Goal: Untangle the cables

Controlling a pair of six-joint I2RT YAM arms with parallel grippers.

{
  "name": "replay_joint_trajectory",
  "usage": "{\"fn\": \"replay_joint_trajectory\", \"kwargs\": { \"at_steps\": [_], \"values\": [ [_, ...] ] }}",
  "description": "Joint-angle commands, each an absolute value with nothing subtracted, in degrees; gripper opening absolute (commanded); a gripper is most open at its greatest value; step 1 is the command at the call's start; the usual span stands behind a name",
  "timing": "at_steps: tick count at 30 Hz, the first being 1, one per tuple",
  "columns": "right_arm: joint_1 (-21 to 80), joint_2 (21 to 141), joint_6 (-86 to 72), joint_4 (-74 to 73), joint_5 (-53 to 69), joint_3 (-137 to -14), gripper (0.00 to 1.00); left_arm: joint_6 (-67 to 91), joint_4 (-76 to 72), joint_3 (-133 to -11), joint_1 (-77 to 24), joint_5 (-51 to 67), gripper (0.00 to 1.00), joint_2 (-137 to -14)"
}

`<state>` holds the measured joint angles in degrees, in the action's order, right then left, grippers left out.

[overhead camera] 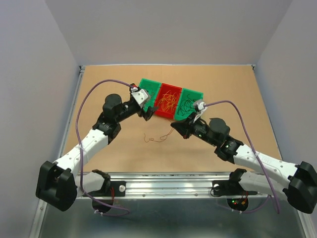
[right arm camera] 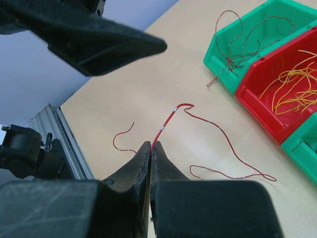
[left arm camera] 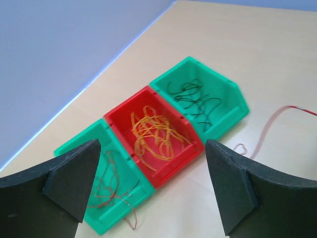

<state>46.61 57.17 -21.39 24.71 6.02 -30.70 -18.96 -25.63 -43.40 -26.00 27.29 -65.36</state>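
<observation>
Black and spread wide, the left tool point(left arm camera: 152, 148) hovers empty over the bins. Red-brown cables point(left arm camera: 106, 191) sit in the left green bin point(left arm camera: 79, 136), orange ones point(left arm camera: 156, 136) in the red bin point(left arm camera: 126, 104), and dark green ones point(left arm camera: 195, 101) in the right green bin point(left arm camera: 233, 99). A loose red cable point(right arm camera: 218, 131) trails over the tabletop point(right arm camera: 163, 74), one end pinched in the right tool point(right arm camera: 150, 148). It probably belongs in the left green bin. Lift slowly so that it hangs clear of the tabletop.
</observation>
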Motion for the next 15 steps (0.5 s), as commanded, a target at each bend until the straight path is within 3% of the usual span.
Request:
{"fn": "replay_joint_trajectory", "kwargs": {
  "at_steps": [1, 5, 15],
  "values": [
    [47.2, 57.2, -20.9, 25.9, 7.2, -34.8, 0.01, -21.6, -29.0, -41.2, -25.8, 44.6, 0.99, -64.3],
    [47.3, 57.0, -20.7, 26.5, 8.4, -34.8, 0.01, -24.6, -26.6, -41.9, -25.8, 54.8, 0.99, -66.4],
    [47.3, 55.9, -20.3, 26.7, 8.4, -34.4, 0.0, -29.1, -18.1, -45.0, -27.0, 64.7, 0.99, -71.3]
  ]
}}
